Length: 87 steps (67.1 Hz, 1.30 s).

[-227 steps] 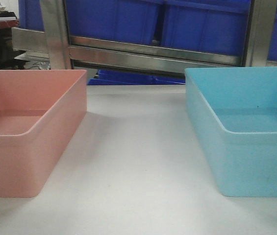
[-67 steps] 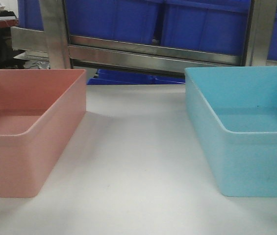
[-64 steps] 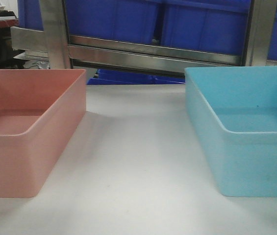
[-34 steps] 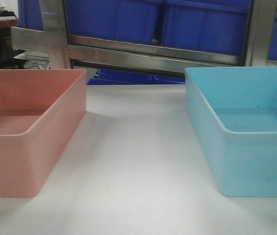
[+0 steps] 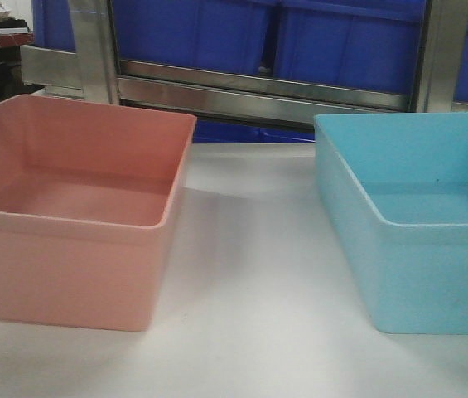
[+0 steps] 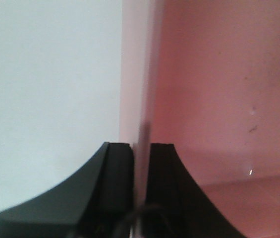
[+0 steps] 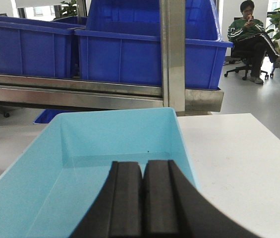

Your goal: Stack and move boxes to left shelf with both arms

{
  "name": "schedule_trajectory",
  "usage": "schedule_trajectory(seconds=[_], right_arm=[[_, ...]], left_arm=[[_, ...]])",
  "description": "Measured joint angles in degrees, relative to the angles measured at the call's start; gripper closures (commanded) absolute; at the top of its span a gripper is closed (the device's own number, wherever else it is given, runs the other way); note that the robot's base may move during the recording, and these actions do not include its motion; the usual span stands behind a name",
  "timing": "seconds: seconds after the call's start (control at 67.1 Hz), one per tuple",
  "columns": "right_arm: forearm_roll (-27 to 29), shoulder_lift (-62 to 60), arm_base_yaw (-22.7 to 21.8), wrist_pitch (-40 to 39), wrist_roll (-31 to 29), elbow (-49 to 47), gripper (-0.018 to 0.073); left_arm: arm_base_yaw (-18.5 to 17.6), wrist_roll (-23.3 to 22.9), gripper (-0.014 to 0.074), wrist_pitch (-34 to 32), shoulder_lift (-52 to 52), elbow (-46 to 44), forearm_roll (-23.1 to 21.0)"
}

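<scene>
Blur smears the pink box (image 6: 219, 99) wall clamped inside the left claw (image 6: 140, 151).

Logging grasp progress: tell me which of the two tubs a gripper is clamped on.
The salmon pink box: the left gripper pinches its side wall. The right gripper hangs shut on nothing above the sky blue box.

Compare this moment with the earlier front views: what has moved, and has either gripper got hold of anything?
The pink box has slid toward the blue box and turned slightly, its far corner now further right in the front view. The left gripper is clamped on its wall. The blue box, the table and the steel rack are as before; the right gripper is shut above the blue box.
</scene>
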Motion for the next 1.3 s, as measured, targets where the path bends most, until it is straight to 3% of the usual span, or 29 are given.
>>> schedule_trajectory(seconds=[0.298,0.567,0.835,1.044,1.148,1.297], right_arm=[[0.0,0.0,0.0,0.0,0.0,0.0,0.0503],[0.0,0.0,0.0,0.0,0.0,0.0,0.0503],[0.0,0.0,0.0,0.0,0.0,0.0,0.0503],[0.0,0.0,0.0,0.0,0.0,0.0,0.0503],[0.0,0.0,0.0,0.0,0.0,0.0,0.0503],[0.0,0.0,0.0,0.0,0.0,0.0,0.0503]], left_arm=[[-10.98,-9.2,0.0607,0.01,0.0,0.12,-2.45],[-19.86,-14.73,0.0607,-7.63,0.0,4.44,-3.67],[-23.14,-17.88,0.0608,-10.85,0.0,5.77,-3.69],[-23.26,-17.98,0.0603,-11.43,1.17,5.77,-4.17],[-23.26,-17.73,0.0505,-11.46,1.26,5.77,-4.15],[-23.26,-17.22,0.0198,-11.45,1.01,5.77,-5.02]])
